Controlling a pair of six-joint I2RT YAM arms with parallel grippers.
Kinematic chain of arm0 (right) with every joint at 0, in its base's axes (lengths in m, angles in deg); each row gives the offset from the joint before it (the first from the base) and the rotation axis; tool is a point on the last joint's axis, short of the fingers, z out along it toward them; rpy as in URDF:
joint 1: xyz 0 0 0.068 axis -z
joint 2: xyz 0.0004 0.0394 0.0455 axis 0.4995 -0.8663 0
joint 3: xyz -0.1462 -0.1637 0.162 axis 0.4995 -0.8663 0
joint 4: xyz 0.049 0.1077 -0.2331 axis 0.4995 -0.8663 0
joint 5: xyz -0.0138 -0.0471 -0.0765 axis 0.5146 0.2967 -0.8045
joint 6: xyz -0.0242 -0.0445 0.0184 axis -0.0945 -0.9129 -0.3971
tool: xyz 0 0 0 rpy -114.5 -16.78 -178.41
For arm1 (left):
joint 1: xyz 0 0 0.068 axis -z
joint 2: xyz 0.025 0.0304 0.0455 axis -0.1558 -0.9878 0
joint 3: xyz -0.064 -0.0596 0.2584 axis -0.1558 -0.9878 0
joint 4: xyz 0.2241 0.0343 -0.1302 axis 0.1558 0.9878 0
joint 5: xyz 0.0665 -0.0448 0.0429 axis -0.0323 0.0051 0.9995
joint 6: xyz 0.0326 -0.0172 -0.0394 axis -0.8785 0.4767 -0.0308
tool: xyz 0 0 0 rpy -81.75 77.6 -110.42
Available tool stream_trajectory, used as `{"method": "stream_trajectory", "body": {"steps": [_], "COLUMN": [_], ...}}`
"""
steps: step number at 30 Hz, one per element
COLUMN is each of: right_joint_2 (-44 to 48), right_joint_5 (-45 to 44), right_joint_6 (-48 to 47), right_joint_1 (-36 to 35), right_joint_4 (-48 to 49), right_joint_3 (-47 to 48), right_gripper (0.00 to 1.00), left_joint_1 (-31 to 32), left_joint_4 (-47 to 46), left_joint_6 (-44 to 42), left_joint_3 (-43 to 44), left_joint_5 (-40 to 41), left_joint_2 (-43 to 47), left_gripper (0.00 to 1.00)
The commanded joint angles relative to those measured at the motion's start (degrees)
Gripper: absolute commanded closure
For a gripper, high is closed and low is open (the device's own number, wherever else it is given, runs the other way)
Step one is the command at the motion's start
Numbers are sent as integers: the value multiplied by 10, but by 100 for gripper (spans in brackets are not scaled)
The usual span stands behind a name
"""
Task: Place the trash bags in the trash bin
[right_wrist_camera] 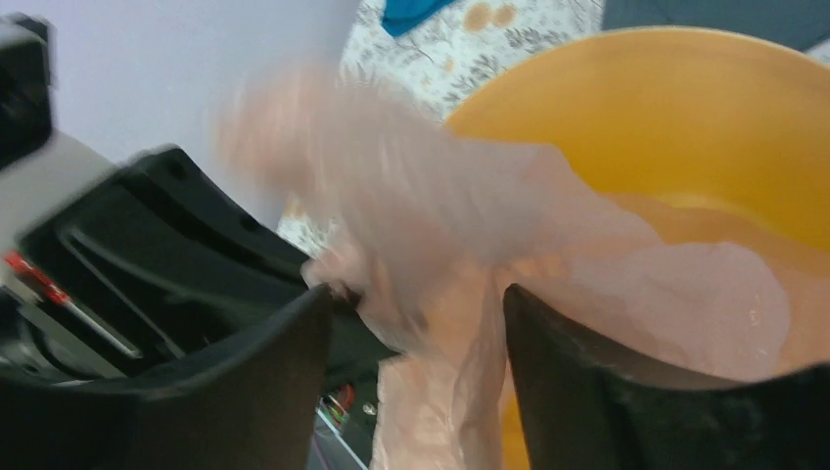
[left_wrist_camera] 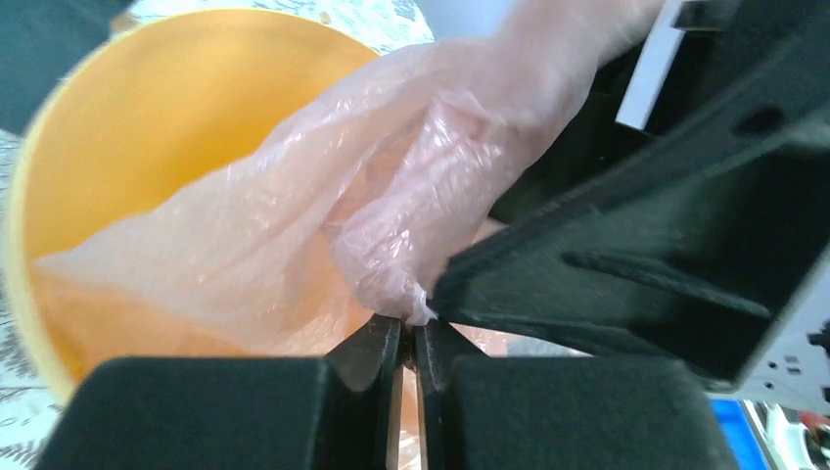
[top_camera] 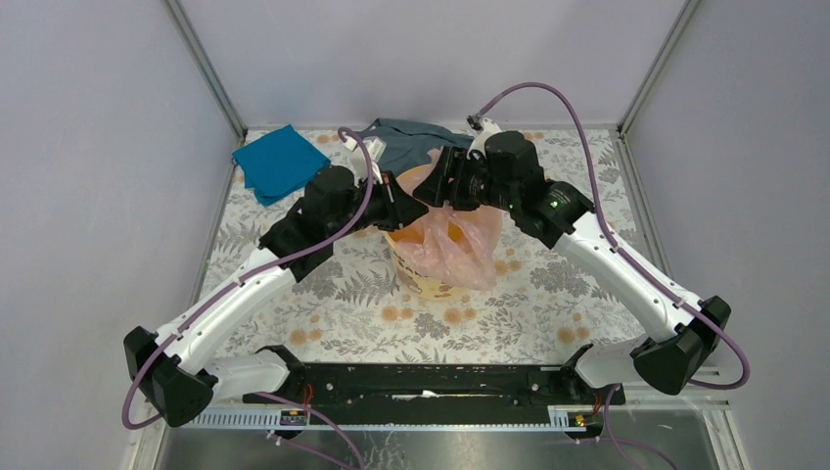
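Bin upright at mid-table. Bag lies across its mouth, part inside, part hanging down the near outer wall. Left gripper is closed, pinching a fold of film. Right gripper is wide apart; film passes between the fingers unclamped. From the left pinch the bag runs forward and down into the bin. Both grippers are over the mouth, close together.

bin: round yellow-orange bucket, tapered sides, upright, open top, centre of the workspace. bag: thin translucent pale pink film, wrinkled. Part of it sits inside the bin, the rest hangs over the near-right rim and down the outer wall. One bunched fold is lifted above the rim, pinched in the left gripper.
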Motion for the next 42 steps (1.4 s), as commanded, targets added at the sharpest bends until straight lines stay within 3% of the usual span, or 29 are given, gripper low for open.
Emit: {"method": "stream_trajectory", "body": {"steps": [1, 7, 16, 21, 24, 29, 31, 34, 35, 38, 42], "right_joint_2": [35, 93, 158, 142, 127, 111, 93, 47, 25, -13, -31], "right_joint_5": [-18, -64, -192, -169, -113, -39, -61, -152, -179, -226, -266], "right_joint_6": [-130, -194, -222, -218, -206, -136, -115, -95, -93, -106, -132], "right_joint_1": [2, 2, 2, 2, 2, 2, 2, 2, 1, 2, 2], "right_joint_4": [-83, -160, -171, -156, -134, -15, 65, 136, 153, 204, 180], "right_joint_3": [29, 45, 2, -22, -33, -108, -135, -147, -146, -143, -139], "right_gripper": [21, 1, 0, 2, 6, 24, 39, 74, 80, 82, 72], "left_joint_1": [-15, -32, -44, -45, -45, -45, -45, -45, -45, -45, -45], "left_joint_4": [3, 39, 131, 131, 118, 80, 39, -8, -21, -27, -21], "left_joint_6": [-17, -34, -101, -107, -105, -104, -102, -102, -102, -107, -101], "left_joint_3": [-12, -23, 28, 43, 48, 51, 38, 27, 26, 26, 17], "left_joint_5": [73, 112, 186, 162, 152, 140, 115, 62, 49, 44, 73], "left_joint_2": [43, 67, 79, 85, 89, 95, 97, 93, 91, 87, 81], "left_gripper": [94, 100, 100, 100, 100, 100, 100, 100, 100, 100, 100]}}
